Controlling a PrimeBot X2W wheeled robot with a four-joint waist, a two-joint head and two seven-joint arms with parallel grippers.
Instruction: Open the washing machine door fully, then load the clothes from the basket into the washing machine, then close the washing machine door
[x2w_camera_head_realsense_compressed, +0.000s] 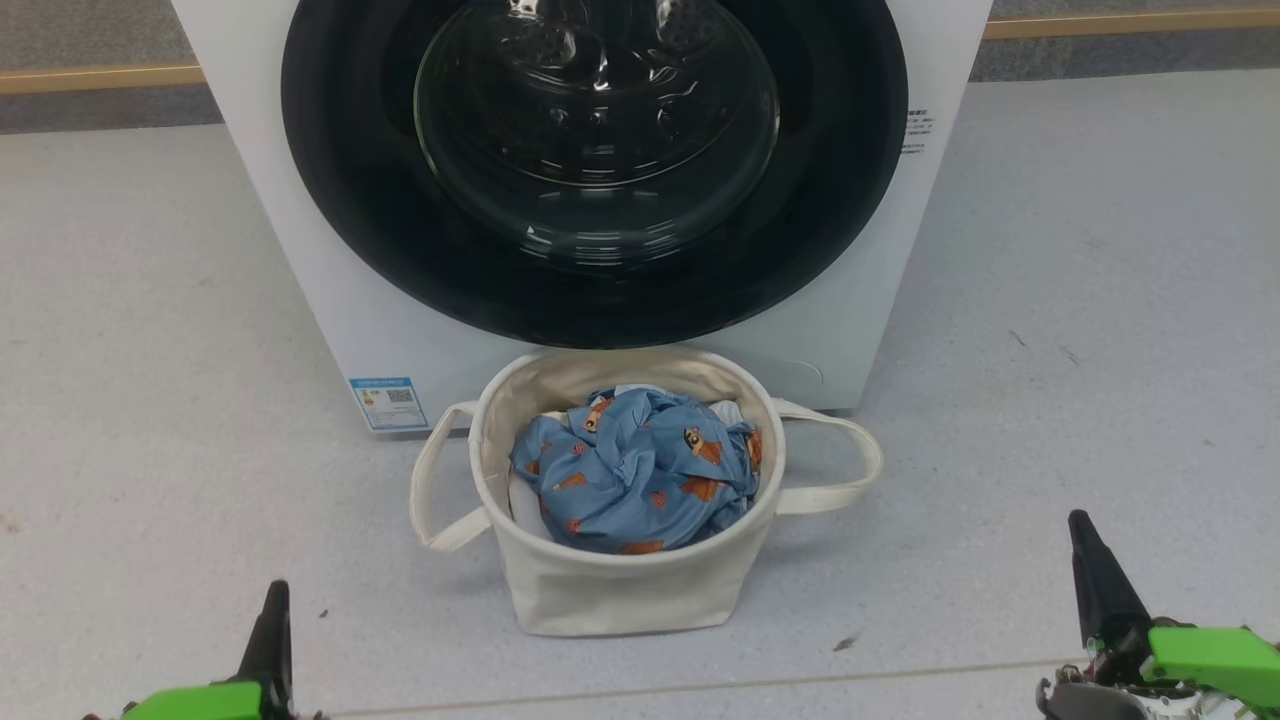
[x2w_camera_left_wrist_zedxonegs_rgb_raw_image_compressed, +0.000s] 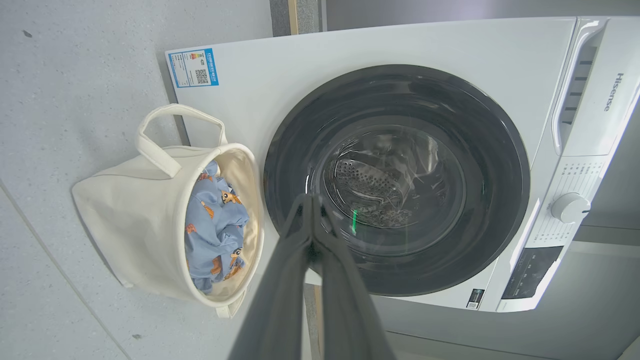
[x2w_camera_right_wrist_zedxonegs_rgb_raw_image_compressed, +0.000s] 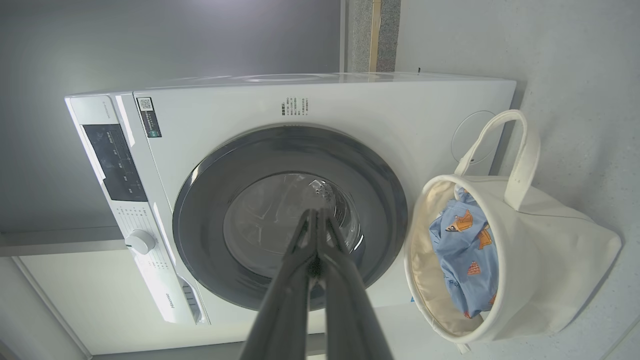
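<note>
The washing machine (x2w_camera_head_realsense_compressed: 290, 270) stood on the grey floor (x2w_camera_head_realsense_compressed: 140, 350), facing the robot. The washing machine door (x2w_camera_head_realsense_compressed: 600, 310) was shut flat against its front, so opening it looked like the step in hand. The round door faced straight out toward the robot, its glass centre set deep inside the black rim. The pictures did not show which side carried the hinge.

The basket (x2w_camera_head_realsense_compressed: 620, 590) stood upright on the floor just in front of the machine, centred below the door. It was probably set there so each garment would have only a short way to travel. Its mouth opened upward and its two loop handles stuck out to left and right. The clothes (x2w_camera_head_realsense_compressed: 635, 470) lay crumpled inside it in a heap below the rim, with no clear long axis (white liner showed at the edges).

The left hand (x2w_camera_head_realsense_compressed: 277, 600) and the right hand (x2w_camera_head_realsense_compressed: 1082, 535) were both closed and empty, their fingers pressed together. They sat low and well apart from the basket, one on each side, pointing toward the machine. That looked like a resting stance that left the approach to the door free.
</note>
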